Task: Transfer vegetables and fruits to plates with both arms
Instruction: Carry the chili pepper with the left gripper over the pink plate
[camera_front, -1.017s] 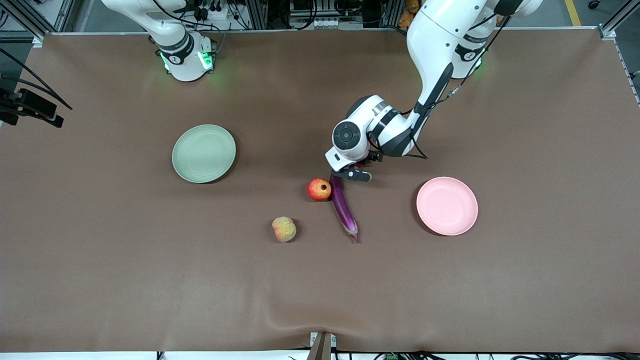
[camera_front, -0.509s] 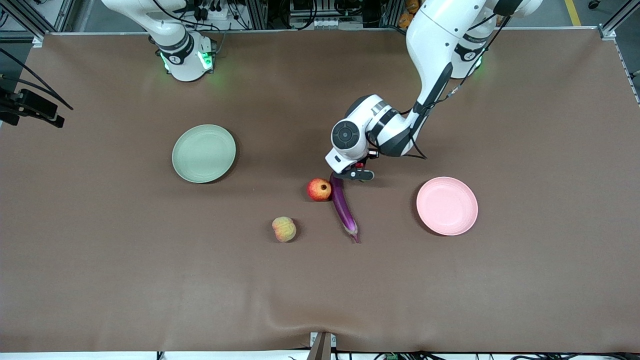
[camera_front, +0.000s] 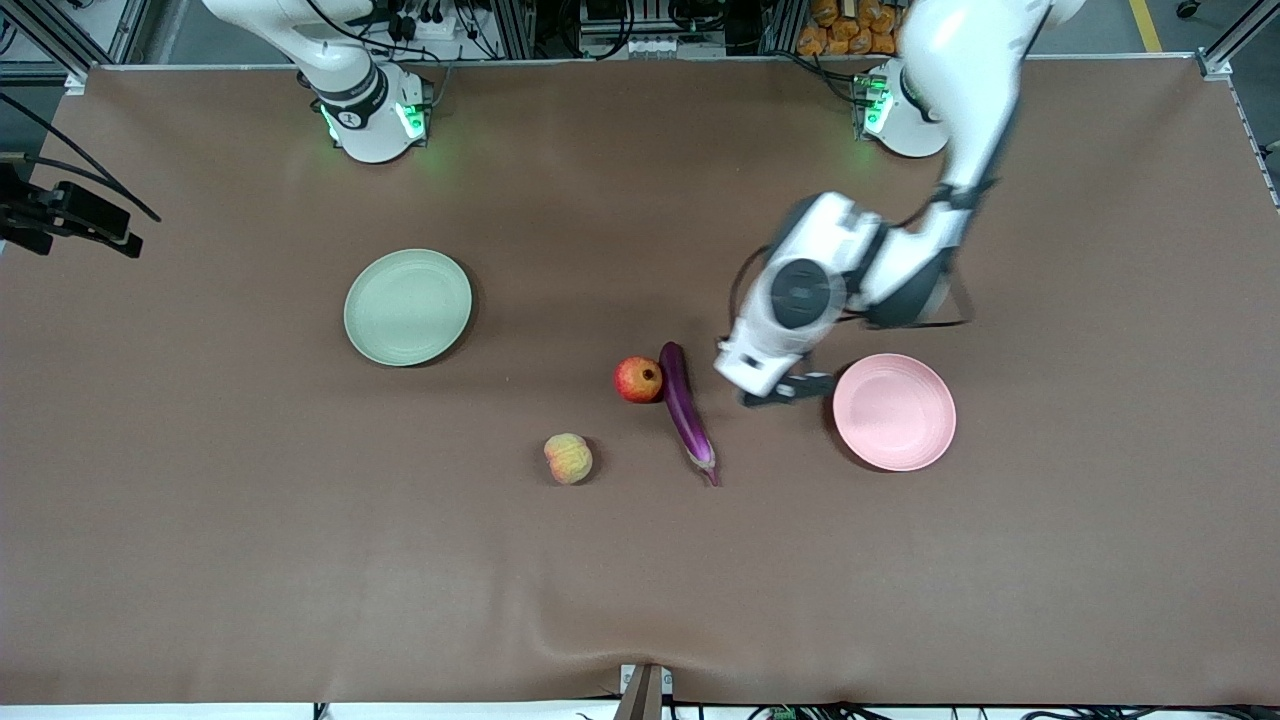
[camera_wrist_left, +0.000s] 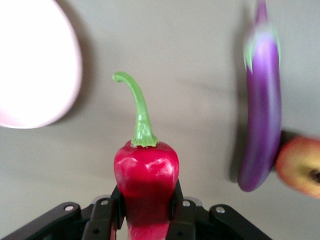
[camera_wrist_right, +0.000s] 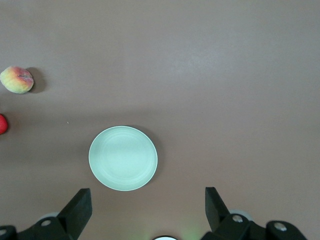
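Even, diffuse overhead light covers the brown table (camera_front: 300, 560); each plate and fruit casts only a short, soft shadow. Green lamps glow at both arm bases, tinting the cloth near the table's top edge. The left arm (camera_front: 900, 260) is smeared by motion blur. In the left wrist view the pink plate (camera_wrist_left: 30, 65) is overexposed, the eggplant (camera_wrist_left: 260, 125) blurred, the chili pepper (camera_wrist_left: 146, 170) sharp with small highlights.

The brown table (camera_front: 200, 560) bears a pomegranate (camera_front: 638, 379) touching the eggplant (camera_front: 686, 409), with a peach (camera_front: 568, 458), green plate (camera_front: 408, 307) and pink plate (camera_front: 894, 412) near it.
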